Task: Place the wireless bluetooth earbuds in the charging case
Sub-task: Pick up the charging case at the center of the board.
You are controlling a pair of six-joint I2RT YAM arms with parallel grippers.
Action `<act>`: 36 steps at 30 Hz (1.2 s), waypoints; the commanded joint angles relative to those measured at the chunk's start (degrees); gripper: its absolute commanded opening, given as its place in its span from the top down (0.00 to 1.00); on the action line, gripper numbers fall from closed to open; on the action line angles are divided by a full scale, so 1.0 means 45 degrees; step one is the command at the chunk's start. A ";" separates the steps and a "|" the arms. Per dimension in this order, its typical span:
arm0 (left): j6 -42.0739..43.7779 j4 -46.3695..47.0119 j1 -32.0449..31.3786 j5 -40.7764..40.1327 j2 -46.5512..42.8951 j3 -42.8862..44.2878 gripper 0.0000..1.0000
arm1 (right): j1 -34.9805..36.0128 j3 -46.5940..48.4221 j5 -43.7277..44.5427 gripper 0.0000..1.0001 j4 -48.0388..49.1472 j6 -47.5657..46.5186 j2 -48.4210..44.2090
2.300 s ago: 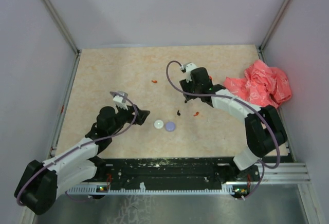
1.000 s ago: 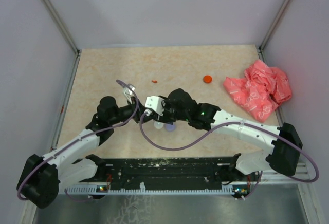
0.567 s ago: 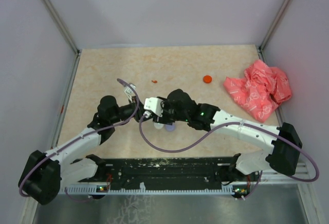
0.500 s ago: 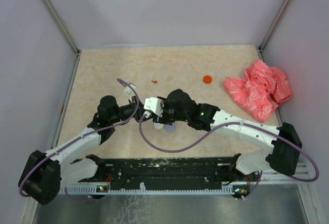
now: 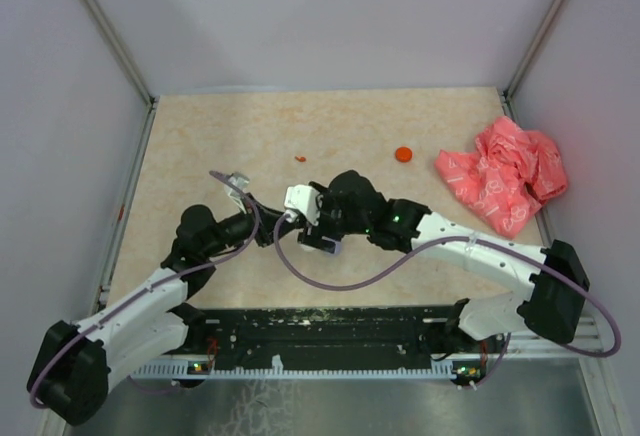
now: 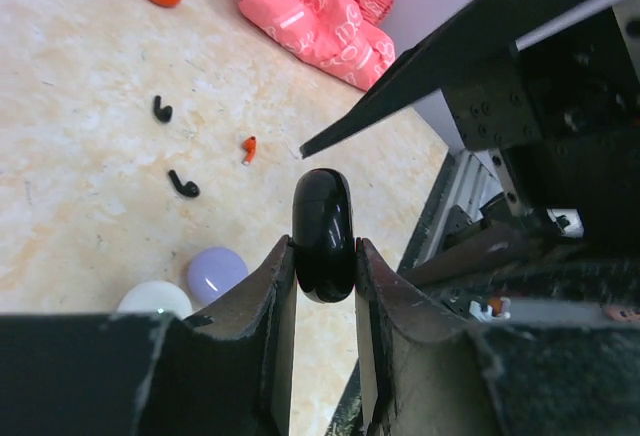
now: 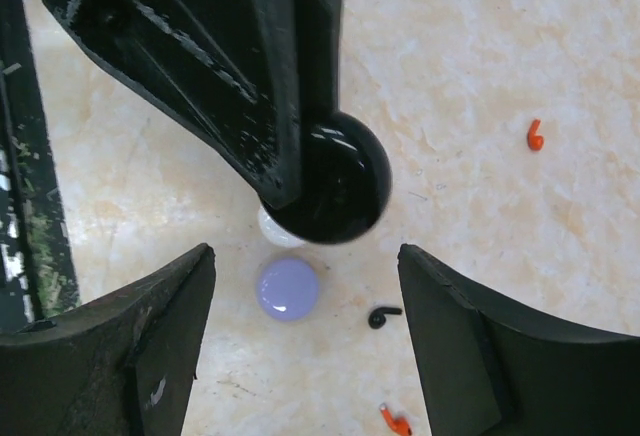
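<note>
My left gripper (image 6: 322,251) is shut on a glossy black round charging case (image 6: 322,226), held on edge above the table. In the right wrist view the same case (image 7: 340,186) hangs in the left fingers (image 7: 250,86), just beyond my right gripper (image 7: 305,252), which stands open and apart from it. Earbuds lie loose on the table: two black ones (image 6: 161,108) (image 6: 182,184), a red one (image 6: 248,146), and another red one (image 5: 300,158) further back. From above, both grippers (image 5: 272,233) (image 5: 318,239) meet near the table's middle.
A lilac disc (image 7: 288,289) and a white disc (image 7: 275,231) lie under the grippers. An orange-red disc (image 5: 403,154) sits toward the back right. A crumpled pink bag (image 5: 505,171) fills the right side. Walls enclose the table.
My left gripper rose and shut on the black case. My right gripper opened and let it go.
</note>
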 commanded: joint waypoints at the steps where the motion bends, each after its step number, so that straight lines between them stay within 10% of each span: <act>1: 0.0917 0.1826 0.0038 -0.0949 -0.0923 -0.0952 1.00 | -0.1423 0.0576 -0.3074 0.27 0.0660 0.1677 -0.1022; 13: 0.1228 0.5583 0.0058 0.0222 -0.1722 -0.2128 0.99 | -0.3526 -0.0619 -0.8809 0.31 0.4408 0.5407 -0.1468; 36: 0.0676 0.8110 0.0041 0.1170 -0.0884 -0.2226 0.99 | -0.3542 -0.0350 -1.1240 0.66 0.5760 0.6690 0.0264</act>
